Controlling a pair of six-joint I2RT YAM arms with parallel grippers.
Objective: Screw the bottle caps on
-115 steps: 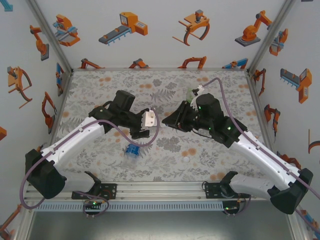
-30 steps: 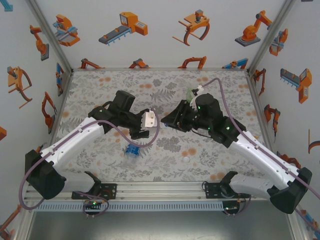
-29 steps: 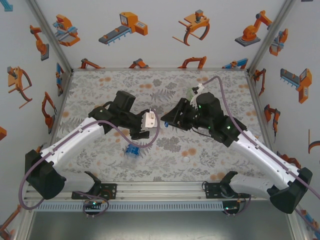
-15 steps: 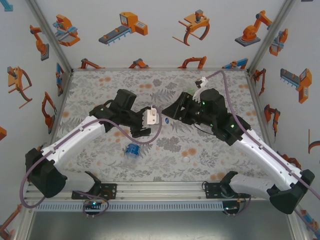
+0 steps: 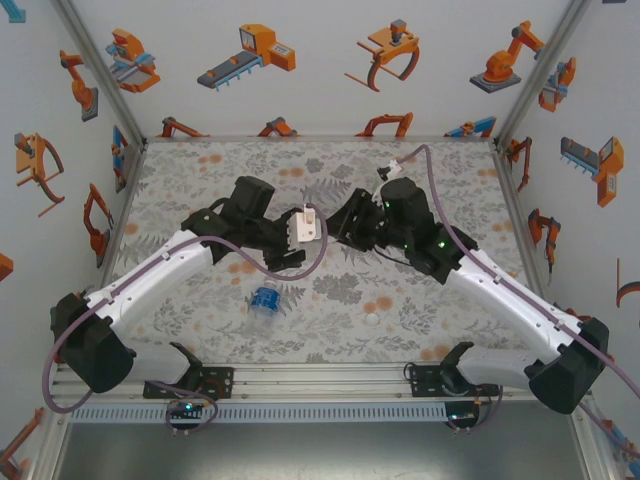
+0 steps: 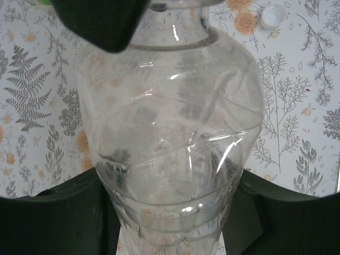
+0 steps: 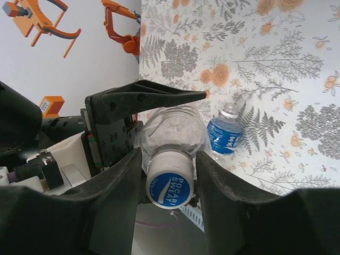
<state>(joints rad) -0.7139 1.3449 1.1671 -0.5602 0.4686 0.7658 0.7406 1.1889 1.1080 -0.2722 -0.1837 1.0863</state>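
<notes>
Right claw (image 7: 169, 164) straddles cap (image 7: 170, 183), lower centre of frame, grip unclear; left claw (image 6: 170, 210) clamps bottle (image 6: 170, 122). Seat cap square, twist gently.

Floral grey-orange table (image 5: 200, 165); colourless bottle (image 6: 170, 133); blue-white cap (image 7: 170, 183).

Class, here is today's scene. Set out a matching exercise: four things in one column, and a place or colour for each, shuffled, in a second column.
1 colourless bottle
2 labelled bottle
3 blue-topped cap
4 loose cap

A plain white, on the table
B in the right gripper
C blue label, on the table, ungripped
D in the left gripper

Pairs: 1-D, 2-C, 3-B, 4-A
</notes>
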